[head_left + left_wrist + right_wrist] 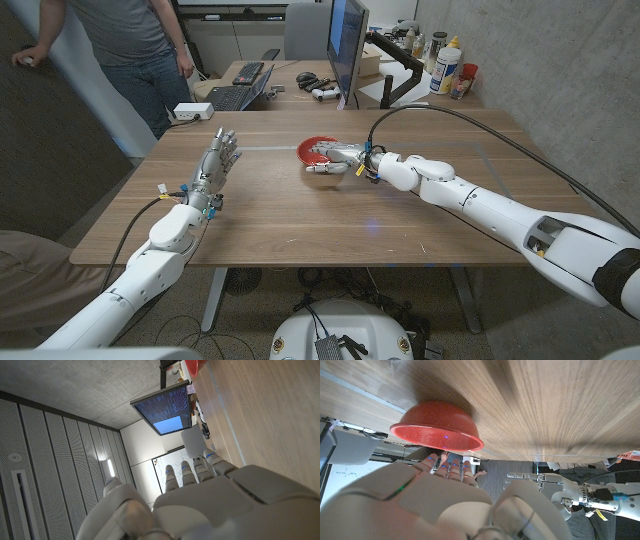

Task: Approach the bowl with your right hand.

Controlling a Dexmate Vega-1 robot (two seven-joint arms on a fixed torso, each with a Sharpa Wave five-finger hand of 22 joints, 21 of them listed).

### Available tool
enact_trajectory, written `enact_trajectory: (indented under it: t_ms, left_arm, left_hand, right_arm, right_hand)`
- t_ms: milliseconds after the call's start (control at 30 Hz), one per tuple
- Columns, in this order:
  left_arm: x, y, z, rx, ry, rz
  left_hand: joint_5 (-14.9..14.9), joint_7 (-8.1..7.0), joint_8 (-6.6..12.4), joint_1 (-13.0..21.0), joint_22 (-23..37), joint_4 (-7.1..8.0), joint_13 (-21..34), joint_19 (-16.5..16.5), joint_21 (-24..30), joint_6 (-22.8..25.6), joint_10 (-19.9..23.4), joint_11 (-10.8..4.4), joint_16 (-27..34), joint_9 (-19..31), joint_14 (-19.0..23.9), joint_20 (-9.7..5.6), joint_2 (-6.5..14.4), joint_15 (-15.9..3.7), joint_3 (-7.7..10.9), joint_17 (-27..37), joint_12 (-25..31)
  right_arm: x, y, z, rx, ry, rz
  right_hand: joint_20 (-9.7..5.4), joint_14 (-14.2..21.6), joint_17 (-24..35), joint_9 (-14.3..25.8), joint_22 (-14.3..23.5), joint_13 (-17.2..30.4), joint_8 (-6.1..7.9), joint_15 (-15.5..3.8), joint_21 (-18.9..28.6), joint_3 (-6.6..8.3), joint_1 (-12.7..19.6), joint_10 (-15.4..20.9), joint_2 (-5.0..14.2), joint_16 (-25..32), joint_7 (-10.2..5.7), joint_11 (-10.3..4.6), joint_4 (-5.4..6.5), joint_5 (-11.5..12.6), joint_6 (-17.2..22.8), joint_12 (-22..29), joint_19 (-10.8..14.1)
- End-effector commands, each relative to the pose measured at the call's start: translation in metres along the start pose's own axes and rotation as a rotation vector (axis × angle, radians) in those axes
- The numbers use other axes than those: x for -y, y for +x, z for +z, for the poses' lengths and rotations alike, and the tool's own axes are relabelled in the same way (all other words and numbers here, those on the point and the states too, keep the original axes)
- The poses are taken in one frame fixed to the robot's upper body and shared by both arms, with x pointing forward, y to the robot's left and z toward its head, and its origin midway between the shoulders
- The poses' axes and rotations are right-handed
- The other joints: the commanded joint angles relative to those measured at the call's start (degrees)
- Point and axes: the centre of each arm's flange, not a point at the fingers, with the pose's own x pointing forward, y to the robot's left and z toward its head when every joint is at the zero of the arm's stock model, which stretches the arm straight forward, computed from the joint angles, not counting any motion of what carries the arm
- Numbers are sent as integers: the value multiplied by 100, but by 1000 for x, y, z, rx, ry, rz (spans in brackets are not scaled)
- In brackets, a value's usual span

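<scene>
Nearest the camera, left of centre in the head view, the left hand (pixel 218 158) was seen raised above the wooden table (pixel 270 225), its fingers apart and reaching up, with nothing held in it. In the left wrist view the same hand (pixel 200 500) was shown from behind, fingers extended toward a monitor (pixel 165 409).

Further in, at the centre of the head view, the right hand (pixel 335 157) was seen stretched out from the right side of the frame, fingers apart and reaching over the near rim of the red bowl (pixel 316 148); whether the bowl was touched could not be told. In the right wrist view the fingers (pixel 447 467) were shown just beside the bowl (pixel 437 427), nothing being gripped.

The bowl was found on the table, just above the frame's centre, toward the far edge.

Beyond the table, a desk with keyboards (pixel 235 88) was visible, and a person (pixel 130 50) was standing at the upper left.
</scene>
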Motion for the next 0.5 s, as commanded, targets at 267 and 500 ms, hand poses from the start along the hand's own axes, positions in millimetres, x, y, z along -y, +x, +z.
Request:
enact_trajectory:
  t_ms: [267, 500]
  left_arm:
    - [-1, 2, 3, 0, 7, -3]
    - [-2, 3, 3, -1, 7, -3]
  left_hand:
    - [25, 20, -4, 48, 30, -18, 5, 15, -3, 10, 8, 30, 24, 17, -26, 24, 1, -162, -51, 27, 19]
    - [25, 22, -4, 50, 30, -18, 5, 13, -4, 11, 9, 20, 26, 17, -22, 26, 1, -164, -57, 27, 19]
  right_arm:
    - [-6, 8, -2, 4, -7, 29]
    - [-7, 11, -5, 1, -10, 35]
  right_hand:
    - [-38, -382, 19, 30, 28, 31, -9, -26, 0, -27, -9, -56, 58, 12, 8, -20, -23, 44, -17, -2, -29]
    - [-38, -382, 19, 30, 28, 31, -12, -31, 4, -35, -24, -61, 58, 14, 8, -26, -16, 46, -22, -3, -24]
